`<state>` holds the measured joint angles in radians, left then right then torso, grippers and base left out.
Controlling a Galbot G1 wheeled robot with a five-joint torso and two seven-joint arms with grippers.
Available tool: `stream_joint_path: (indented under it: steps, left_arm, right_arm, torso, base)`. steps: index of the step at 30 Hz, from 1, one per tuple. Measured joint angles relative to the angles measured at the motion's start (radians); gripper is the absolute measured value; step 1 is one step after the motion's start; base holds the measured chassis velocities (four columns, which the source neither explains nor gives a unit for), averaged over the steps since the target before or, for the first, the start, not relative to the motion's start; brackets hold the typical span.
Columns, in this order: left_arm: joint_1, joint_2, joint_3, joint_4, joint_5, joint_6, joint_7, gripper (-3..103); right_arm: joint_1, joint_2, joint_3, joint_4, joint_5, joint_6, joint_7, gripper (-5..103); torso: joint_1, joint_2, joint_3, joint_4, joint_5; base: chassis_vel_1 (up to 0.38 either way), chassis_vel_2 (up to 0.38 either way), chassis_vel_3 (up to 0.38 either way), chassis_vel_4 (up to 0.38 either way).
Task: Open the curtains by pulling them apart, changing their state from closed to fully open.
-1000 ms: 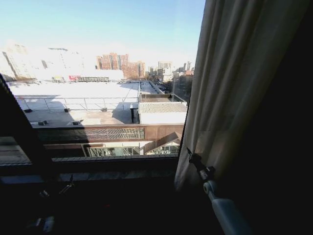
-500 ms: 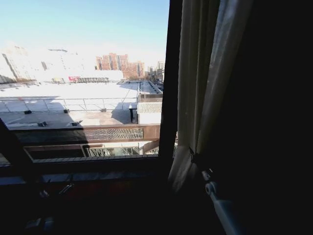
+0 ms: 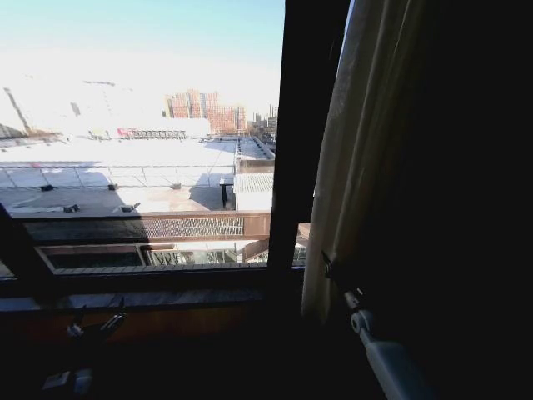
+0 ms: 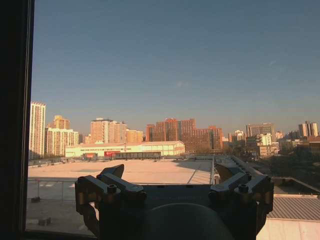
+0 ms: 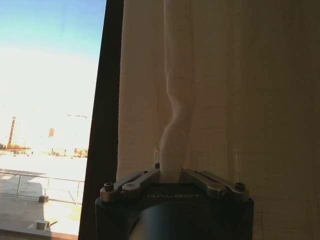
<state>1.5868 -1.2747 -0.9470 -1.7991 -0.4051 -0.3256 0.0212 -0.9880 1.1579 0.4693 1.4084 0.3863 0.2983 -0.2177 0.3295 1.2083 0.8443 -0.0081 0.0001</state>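
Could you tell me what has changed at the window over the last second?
The right gripper, still shut on a fold of the curtain, has dragged it further right, uncovering a dark window frame bar. The left gripper stays open and low by the sill.

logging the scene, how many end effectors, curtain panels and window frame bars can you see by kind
end effectors: 2, left end effector open, right end effector shut on the curtain
curtain panels: 1
upright window frame bars: 2
total: 5

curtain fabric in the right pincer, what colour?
Cream-white, sheer, faintly grid-woven. The curtain shows best in the right wrist view, pinched by the right pincer.
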Motion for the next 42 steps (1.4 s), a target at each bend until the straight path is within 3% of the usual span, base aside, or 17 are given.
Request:
stream_joint_path:
  steps: [22,27,32,35,42]
  left_arm:
    - [0.000,0.000,0.001,0.000,0.000,0.000,0.000,100]
    - [0.000,0.000,0.001,0.000,0.000,0.000,0.000,100]
    - [0.000,0.000,0.000,0.000,0.000,0.000,0.000,100]
    - [0.000,0.000,0.000,0.000,0.000,0.000,0.000,100]
    - [0.000,0.000,0.000,0.000,0.000,0.000,0.000,100]
  right_arm:
    - [-0.014,-0.003,0.012,-0.014,-0.040,0.009,-0.003,0]
    - [0.009,-0.009,0.012,-0.060,-0.051,-0.010,0.044,0]
    - [0.069,-0.024,0.024,-0.153,-0.057,-0.040,0.144,0]
    - [0.115,-0.049,0.043,-0.222,-0.053,-0.062,0.218,0]
    - [0.128,-0.099,0.080,-0.267,-0.072,-0.084,0.299,0]
  torso:
    - [0.000,0.000,0.000,-0.0001,0.0000]
    - [0.000,0.000,0.000,0.0002,-0.0004]
    - [0.000,0.000,0.000,0.0003,-0.0004]
    - [0.000,0.000,0.000,0.0004,-0.0002]
    - [0.000,0.000,0.000,0.0001,0.0000]
  base:
    - [-0.023,-0.021,0.022,0.020]
    - [0.000,0.000,0.000,0.000]
    - [0.000,0.000,0.000,0.000]
    - [0.000,0.000,0.000,0.000]
    - [0.000,0.000,0.000,0.000]
